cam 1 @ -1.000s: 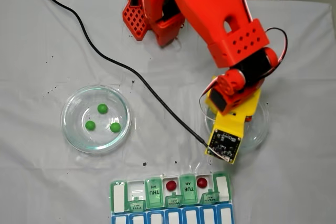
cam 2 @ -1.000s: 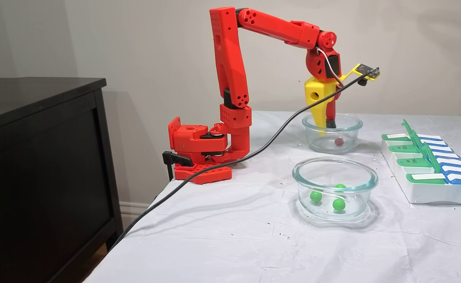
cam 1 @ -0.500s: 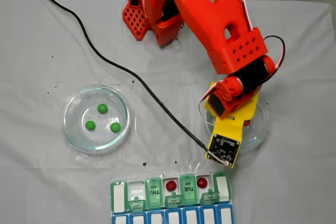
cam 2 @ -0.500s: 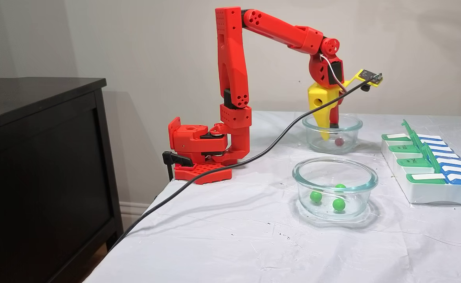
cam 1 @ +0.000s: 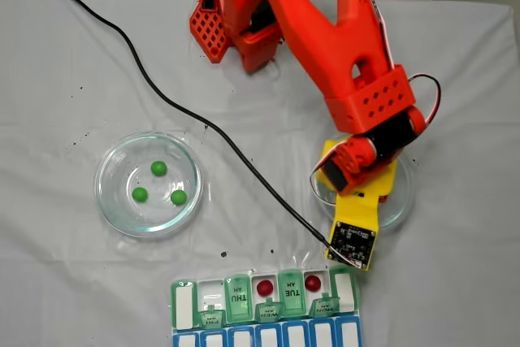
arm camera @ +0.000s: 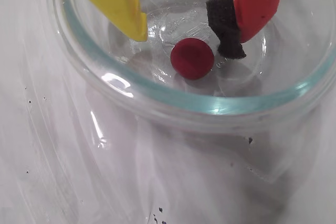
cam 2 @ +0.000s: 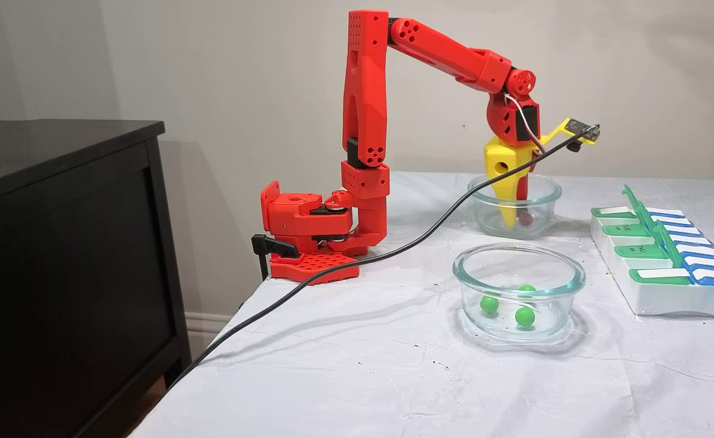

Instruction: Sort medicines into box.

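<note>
In a fixed view, the left glass dish (cam 1: 148, 184) holds three green medicines (cam 1: 158, 168). Further right, the claw (arm camera: 189, 35) has come lower than a second ago and now reaches deep into the other glass dish (arm camera: 157, 100). It is released, with the last red medicine (arm camera: 192, 58) between its tips, so a grasp seems near. Two red ones (cam 1: 264, 288) already lie in the box (cam 1: 264, 310). The surface (cam 2: 363, 365) wears a wrinkled white cloth; a dark cabinet (cam 2: 58, 243) stands beside it.
</note>
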Action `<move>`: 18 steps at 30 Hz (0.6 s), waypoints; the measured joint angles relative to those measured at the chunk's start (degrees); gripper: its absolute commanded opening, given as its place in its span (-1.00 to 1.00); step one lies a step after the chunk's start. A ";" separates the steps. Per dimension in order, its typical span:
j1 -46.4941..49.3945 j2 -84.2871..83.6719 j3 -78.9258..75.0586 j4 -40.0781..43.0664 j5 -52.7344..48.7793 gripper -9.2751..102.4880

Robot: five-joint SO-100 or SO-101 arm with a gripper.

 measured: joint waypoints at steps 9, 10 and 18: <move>0.35 -0.70 0.00 -2.37 -1.49 -0.47; 0.35 -0.70 0.00 -2.55 -1.76 -0.47; 1.32 -0.70 0.00 -4.57 -2.37 -0.50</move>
